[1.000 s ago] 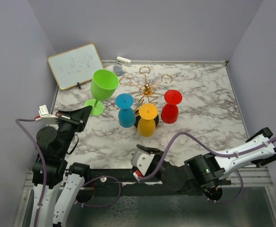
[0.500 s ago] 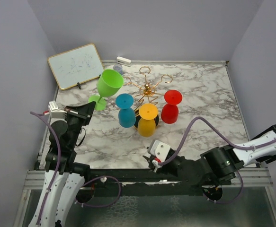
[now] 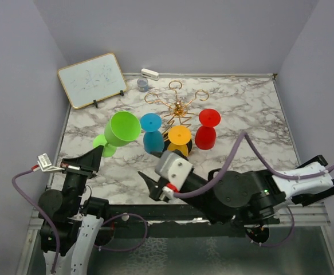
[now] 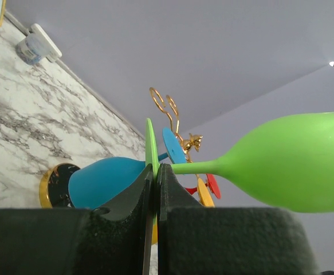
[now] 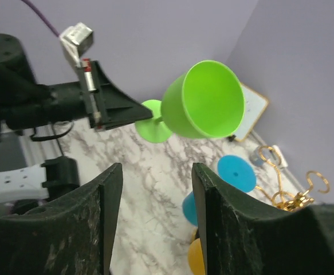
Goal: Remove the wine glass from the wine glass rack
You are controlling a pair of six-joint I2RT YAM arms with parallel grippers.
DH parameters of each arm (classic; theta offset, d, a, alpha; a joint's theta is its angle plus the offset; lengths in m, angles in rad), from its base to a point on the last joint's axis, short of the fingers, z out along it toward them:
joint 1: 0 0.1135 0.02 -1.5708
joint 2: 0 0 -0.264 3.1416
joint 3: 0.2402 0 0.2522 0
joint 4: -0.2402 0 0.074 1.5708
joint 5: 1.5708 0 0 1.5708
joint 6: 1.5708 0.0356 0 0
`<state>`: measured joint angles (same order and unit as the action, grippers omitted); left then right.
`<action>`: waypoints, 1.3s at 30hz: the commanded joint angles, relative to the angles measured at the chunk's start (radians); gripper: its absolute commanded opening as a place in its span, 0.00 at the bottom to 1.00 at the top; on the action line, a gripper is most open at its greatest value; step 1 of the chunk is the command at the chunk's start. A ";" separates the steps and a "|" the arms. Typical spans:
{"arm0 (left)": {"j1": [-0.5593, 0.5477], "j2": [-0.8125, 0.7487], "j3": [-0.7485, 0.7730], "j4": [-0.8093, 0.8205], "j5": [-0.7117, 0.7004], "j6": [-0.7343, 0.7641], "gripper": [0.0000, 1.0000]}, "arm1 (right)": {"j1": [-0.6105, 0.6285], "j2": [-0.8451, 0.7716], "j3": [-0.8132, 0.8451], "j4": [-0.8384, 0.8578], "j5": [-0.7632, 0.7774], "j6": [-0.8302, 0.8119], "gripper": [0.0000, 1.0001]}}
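Note:
My left gripper (image 3: 96, 153) is shut on the flat foot of a green wine glass (image 3: 121, 129) and holds it tilted in the air, left of the gold wire rack (image 3: 178, 106). The wrist view shows the jaws pinching the green foot (image 4: 150, 152), the bowl (image 4: 295, 163) out to the right. Blue (image 3: 152, 133), yellow (image 3: 179, 144) and red (image 3: 206, 128) glasses hang upside down on the rack. My right gripper (image 3: 148, 186) is open and empty, high near the front edge, and it faces the green glass (image 5: 204, 100).
A small whiteboard (image 3: 91, 79) leans at the back left. A white eraser (image 3: 149, 73) and a small grey cup (image 3: 142, 85) sit at the back edge. Grey walls close in the marble table (image 3: 252, 123).
My left gripper has drawn back toward the near left with the green glass, which is now lower and more tilted. My right arm has swung left and forward, its gripper now facing the glass.

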<state>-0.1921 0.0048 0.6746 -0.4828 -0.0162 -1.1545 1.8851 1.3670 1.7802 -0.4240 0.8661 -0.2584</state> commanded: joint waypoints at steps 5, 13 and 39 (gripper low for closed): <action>-0.006 -0.012 0.126 -0.154 0.005 0.102 0.00 | -0.269 0.204 0.409 -0.030 -0.160 -0.154 0.54; -0.007 -0.012 0.102 -0.143 0.037 0.081 0.00 | -0.423 0.411 0.717 0.092 -0.161 -0.369 0.70; -0.007 0.172 0.050 0.099 0.217 0.152 0.00 | -1.091 0.235 0.419 -0.467 -1.414 0.457 0.61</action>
<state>-0.1967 0.1574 0.7235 -0.4561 0.1513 -1.0077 0.7902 1.6169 2.3009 -0.8619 -0.3321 0.1532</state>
